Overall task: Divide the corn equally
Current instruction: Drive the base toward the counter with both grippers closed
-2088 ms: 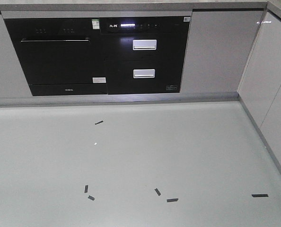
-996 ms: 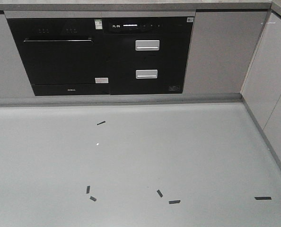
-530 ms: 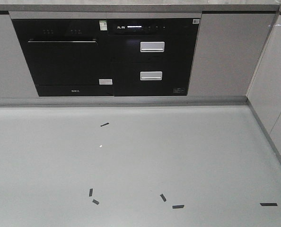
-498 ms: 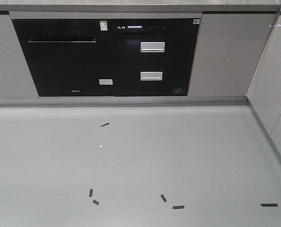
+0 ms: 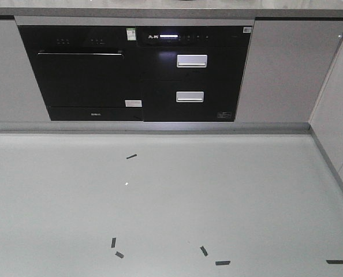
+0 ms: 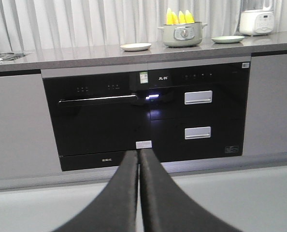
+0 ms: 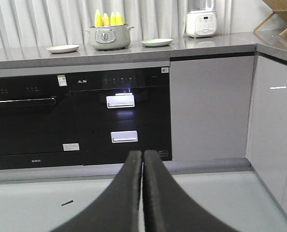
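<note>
Four yellow corn cobs [image 6: 188,16] in one pale green pot [image 6: 182,35], upper centre, one cream plate [image 6: 136,47], one green plate [image 6: 228,39], your left claw [image 6: 138,153] and right claw [image 7: 142,153] both clenched, empty.

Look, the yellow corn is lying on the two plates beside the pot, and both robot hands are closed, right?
Not quite. The corn is standing in the pot, not lying on the plates. The left wrist view shows nothing on the pale plate or the greenish plate. The rest is right: the left hand and the right hand are closed.
</note>
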`<state>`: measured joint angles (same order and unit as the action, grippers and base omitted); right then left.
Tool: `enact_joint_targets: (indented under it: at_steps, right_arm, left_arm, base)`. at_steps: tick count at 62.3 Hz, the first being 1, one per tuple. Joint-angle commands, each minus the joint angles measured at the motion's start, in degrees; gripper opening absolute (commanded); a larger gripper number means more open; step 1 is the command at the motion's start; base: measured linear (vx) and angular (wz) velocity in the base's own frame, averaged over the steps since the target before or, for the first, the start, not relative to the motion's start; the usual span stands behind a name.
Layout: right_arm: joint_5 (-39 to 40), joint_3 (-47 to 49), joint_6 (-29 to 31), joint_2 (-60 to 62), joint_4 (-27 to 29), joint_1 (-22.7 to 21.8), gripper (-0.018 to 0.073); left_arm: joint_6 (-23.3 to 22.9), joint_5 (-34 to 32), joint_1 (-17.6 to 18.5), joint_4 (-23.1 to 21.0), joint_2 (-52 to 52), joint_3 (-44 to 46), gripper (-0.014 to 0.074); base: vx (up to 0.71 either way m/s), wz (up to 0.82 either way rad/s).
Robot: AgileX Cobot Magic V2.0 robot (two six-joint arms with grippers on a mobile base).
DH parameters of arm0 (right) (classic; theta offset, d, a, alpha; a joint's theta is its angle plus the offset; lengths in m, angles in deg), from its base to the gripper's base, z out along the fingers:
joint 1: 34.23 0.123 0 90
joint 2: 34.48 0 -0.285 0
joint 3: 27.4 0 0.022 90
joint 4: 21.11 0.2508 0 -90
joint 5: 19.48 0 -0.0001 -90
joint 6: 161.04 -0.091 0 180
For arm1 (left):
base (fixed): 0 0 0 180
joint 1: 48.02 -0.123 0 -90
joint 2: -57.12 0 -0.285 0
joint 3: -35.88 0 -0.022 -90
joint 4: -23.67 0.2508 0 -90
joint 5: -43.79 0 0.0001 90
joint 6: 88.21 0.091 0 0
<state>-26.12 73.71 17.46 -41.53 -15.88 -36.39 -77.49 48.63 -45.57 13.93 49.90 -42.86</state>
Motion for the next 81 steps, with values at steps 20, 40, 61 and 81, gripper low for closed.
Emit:
enact_joint_targets:
  at_steps: [20, 40, 61, 81]
  right_arm:
    - [4.1, -0.5, 0.4, 0.3, -0.6, 0.2, -0.0001]
    - [4.1, -0.5, 0.4, 0.3, -0.6, 0.2, -0.0001]
    - [4.1, -0.5, 0.4, 0.3, -0.6, 0.2, -0.0001]
    - [4.1, -0.5, 0.4, 0.3, -0.6, 0.2, -0.0001]
  left_arm:
    - [-0.7, -3.9, 0.1, -0.1, 1.0, -0.2, -0.0006]
    - [-0.7, -3.9, 0.1, -0.1, 1.0, -0.2, -0.0006]
    - [-0.7, -3.9, 0.1, -0.1, 1.0, -0.2, -0.0006]
    - [-0.7, -3.9, 0.1, -0.1, 1.0, -0.2, -0.0006]
  base:
    - [0.09, 0.07]
    - [0.05, -0.04]
    - [0.03, -0.08]
    - [0.03, -0.02]
